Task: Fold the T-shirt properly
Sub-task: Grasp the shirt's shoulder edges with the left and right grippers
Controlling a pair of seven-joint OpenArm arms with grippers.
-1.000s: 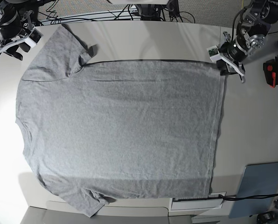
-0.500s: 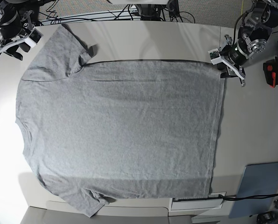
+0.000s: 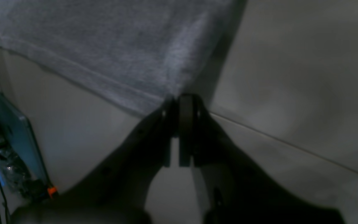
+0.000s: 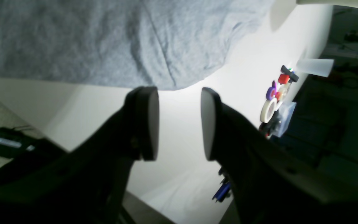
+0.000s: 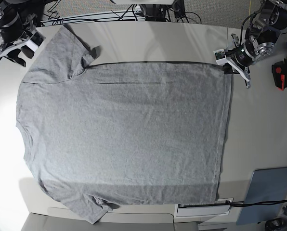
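T-shirt (image 5: 124, 134) flat, hem corner pinched, left jaws

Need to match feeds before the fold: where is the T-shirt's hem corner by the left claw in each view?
Base: T-shirt hem corner, upper right, at the left claw.
Left wrist: corner, centre, at the shut claw tips.
Right wrist: not in it; only a sleeve shows.
Shared landmark: the hem seam.

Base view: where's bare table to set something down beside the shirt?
Free: the strip of table between the T-shirt and the cables at the far edge, and the patch between its hem and the blue-grey panel. Crowded: both far corners, by the left gripper and right gripper.
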